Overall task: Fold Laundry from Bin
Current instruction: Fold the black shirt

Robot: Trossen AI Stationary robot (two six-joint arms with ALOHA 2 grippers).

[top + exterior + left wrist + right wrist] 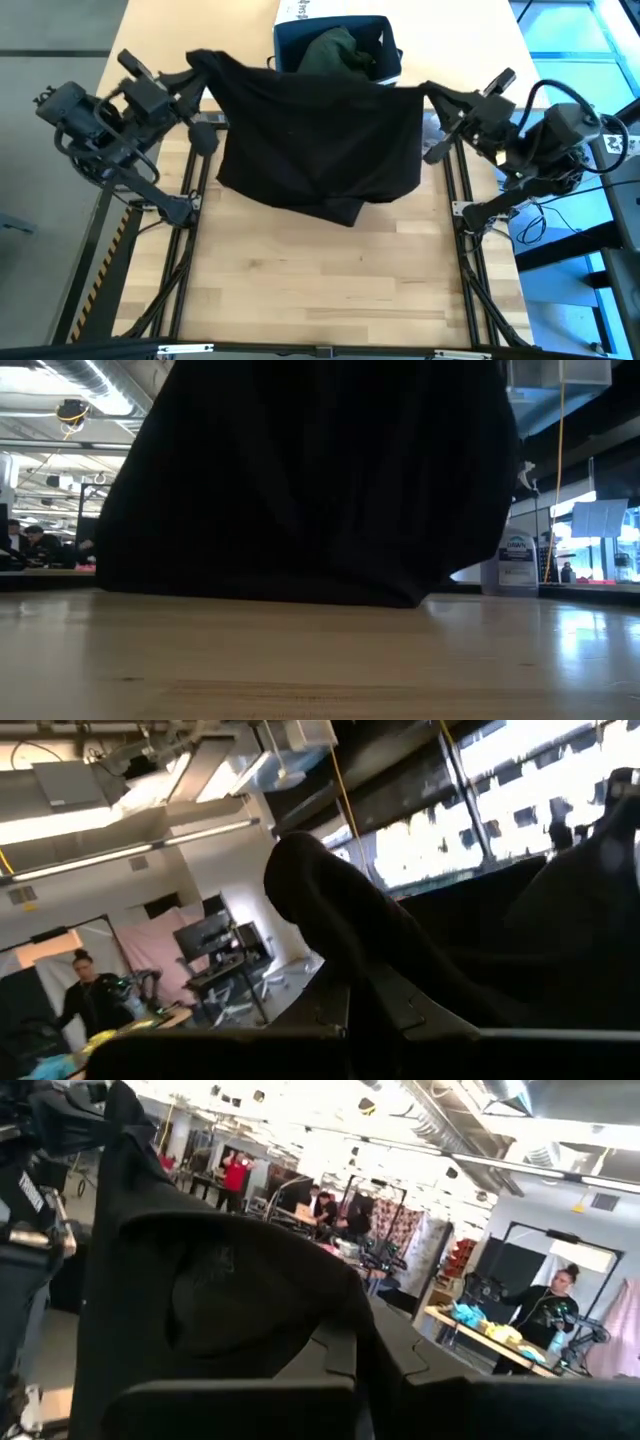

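A black garment (320, 140) hangs spread between my two grippers, above the table and just in front of the bin (392, 52). My left gripper (200, 62) is shut on its upper left corner and my right gripper (426, 92) on its upper right corner. In the low view the garment (310, 480) fills the middle, and its lower edge (300, 598) reaches down to the table top. A dark green garment (335, 52) lies inside the bin. My left gripper holds the garment's upper left corner (320, 890), coming level from the table's left side. The cloth bunches over the fingers and hides the contact. The garment hangs below, drawn fairly straight along its top edge toward the other gripper. My right gripper holds the garment's upper right corner (130, 1170), coming level from the table's right side. The cloth drapes over the fingers and hides the contact. The garment hangs below the gripper.
A white printed box (310, 10) stands behind the bin at the far edge. A spray bottle (515, 560) stands at the right, behind the garment. Bare wooden table (320, 280) lies between the garment and the near edge. People stand in the room beyond.
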